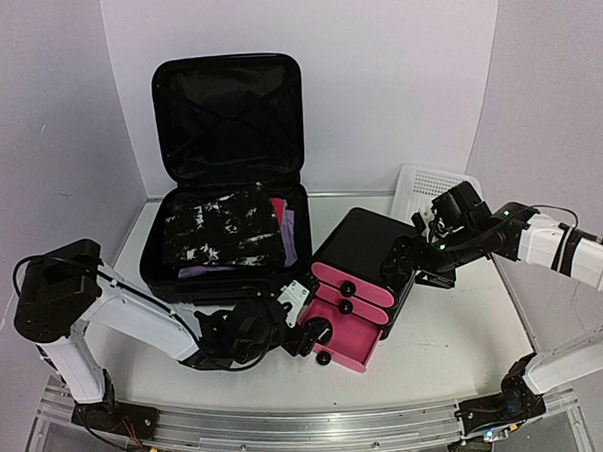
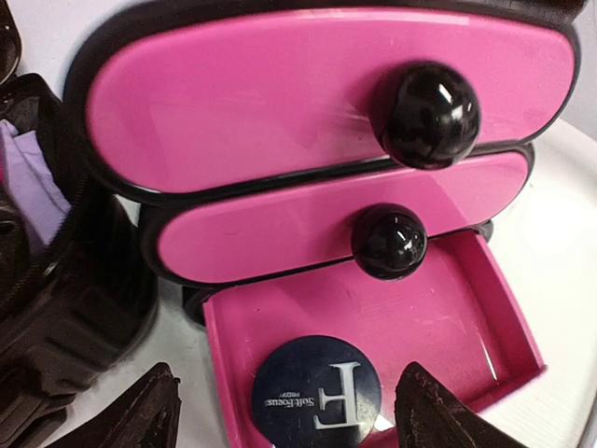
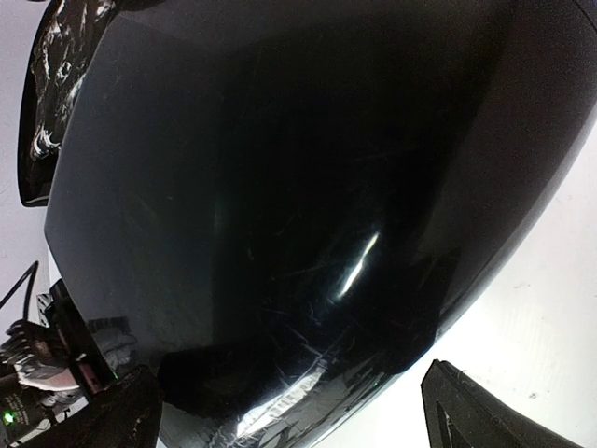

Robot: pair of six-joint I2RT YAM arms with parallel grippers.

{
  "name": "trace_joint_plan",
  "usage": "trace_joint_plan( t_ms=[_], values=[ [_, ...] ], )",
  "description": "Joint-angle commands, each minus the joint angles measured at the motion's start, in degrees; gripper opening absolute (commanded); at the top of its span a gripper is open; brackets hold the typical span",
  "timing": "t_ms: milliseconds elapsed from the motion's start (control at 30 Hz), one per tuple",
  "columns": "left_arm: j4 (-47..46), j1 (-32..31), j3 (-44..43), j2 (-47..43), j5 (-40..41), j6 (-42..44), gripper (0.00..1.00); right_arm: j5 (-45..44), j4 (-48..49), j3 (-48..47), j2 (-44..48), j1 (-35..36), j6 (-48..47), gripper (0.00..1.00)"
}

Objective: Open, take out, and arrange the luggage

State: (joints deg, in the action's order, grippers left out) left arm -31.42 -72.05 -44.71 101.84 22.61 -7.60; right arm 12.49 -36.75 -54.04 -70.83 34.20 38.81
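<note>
Holding, left jaws: spread apart and gripping nothing; my left gripper [image 2: 287, 397] hangs low over the pulled-out bottom drawer [image 2: 410, 313], where a round dark compact [image 2: 315, 397] lies flat on the pink floor between my fingers.
Holding, right jaws: released and at their widest; my right gripper [image 3: 294, 411] faces the glossy black side of the drawer box [image 1: 367, 238], close up, with nothing clamped that I can see.
Luggage position: the luggage [image 1: 226, 109] sits at the back of the table [image 1: 457, 339], left of the white basket [image 1: 420, 186], with the drawer box just in front of its right corner.
Luggage facing: base flat, lid stood up against the back wall, mouth open upward and toward me, a patterned garment [image 1: 217, 230] and other folded cloth inside.
Long axis: the hinge runs left to right; each half looks a little wider than deep, though the view foreshortens it, so I judge that loosely.
Risk, left: a finger catching the drawer wall or a knob would drag the drawer or tip the box.
Risk, right: pressing too hard would shove the box into the luggage or toward the near edge.
Risk, compact: pinched flat, it may skid out.
</note>
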Motion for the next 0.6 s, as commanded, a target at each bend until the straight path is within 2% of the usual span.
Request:
trace_joint_plan(
  t_ms=[0, 100, 267, 433, 567],
  values=[
    [0.8, 0.1, 3.1, -8.8, -0.3, -2.0, 0.78, -1.3, -2.4, 0.2, 0.9, 0.5, -0.5, 0.98],
    [4.6, 0.2, 5.0, -13.9, -1.0, -4.5, 0.74, -1.4, -2.4, 0.3, 0.8, 0.4, -0.4, 0.98],
    [11.5, 0.4, 7.4, -17.7, -5.9, -10.6, 0.6, -1.2, -2.3, 0.2, -0.1, 0.4, -0.6, 0.98],
    [11.6, 0.3, 9.8, -15.7, -11.3, -18.8, 0.48, -1.3, -1.9, 0.3, -0.3, 0.5, -0.7, 0.98],
    [11.6, 0.4, 8.8, -10.9, -11.7, -24.0, 0.36, -1.1, -1.7, 0.3, -0.7, 0.4, -0.6, 0.98]
  ],
)
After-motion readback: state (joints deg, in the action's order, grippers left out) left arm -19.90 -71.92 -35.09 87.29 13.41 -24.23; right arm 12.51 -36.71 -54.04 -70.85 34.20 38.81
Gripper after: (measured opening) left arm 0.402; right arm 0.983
